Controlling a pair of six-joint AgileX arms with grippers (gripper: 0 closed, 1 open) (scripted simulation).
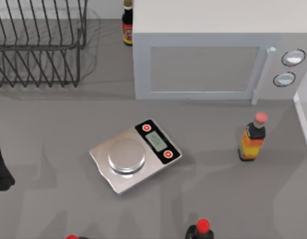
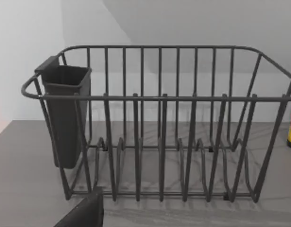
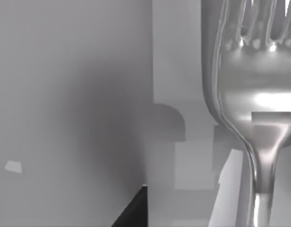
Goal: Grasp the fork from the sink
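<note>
From above, our left arm (image 1: 0, 164) sits parked at the table's left edge. Its wrist view faces the dark wire dish rack (image 2: 159, 142). Our right wrist view has the shiny silver metal fork (image 3: 256, 109) very close, probably for grasping; we cannot tell either gripper's finger state.

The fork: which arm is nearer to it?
Right. The right wrist view has the fork close up, tines and neck; the left wrist view faces the dish rack at the table's far left.
</note>
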